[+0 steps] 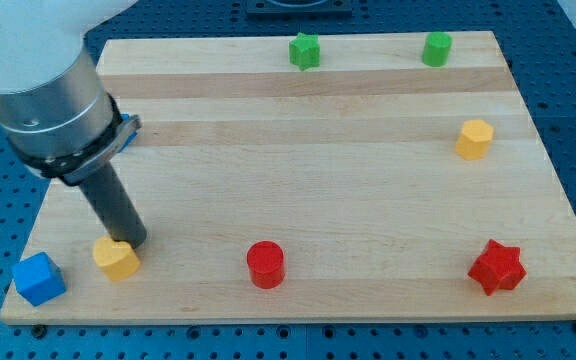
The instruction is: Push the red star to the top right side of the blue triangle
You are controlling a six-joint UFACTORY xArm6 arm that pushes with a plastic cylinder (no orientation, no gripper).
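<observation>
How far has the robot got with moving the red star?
Nothing looks done: the red star sits near the view's bottom right, far from the blue triangle peeking out behind my arm at the left. My tip is at the yellow block, bottom left, not at the star. The whole push is left.

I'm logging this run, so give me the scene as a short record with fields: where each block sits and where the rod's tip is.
board: wooden board
my tip: at the view's lower left, right beside the yellow block
red star: view's lower right corner
blue triangle: only a blue sliver shows behind the arm at the view's left; shape not clear
blue cube: view's lower left corner
red cylinder: bottom centre
yellow hexagon: right edge
green star: top
green cylinder: top right
</observation>
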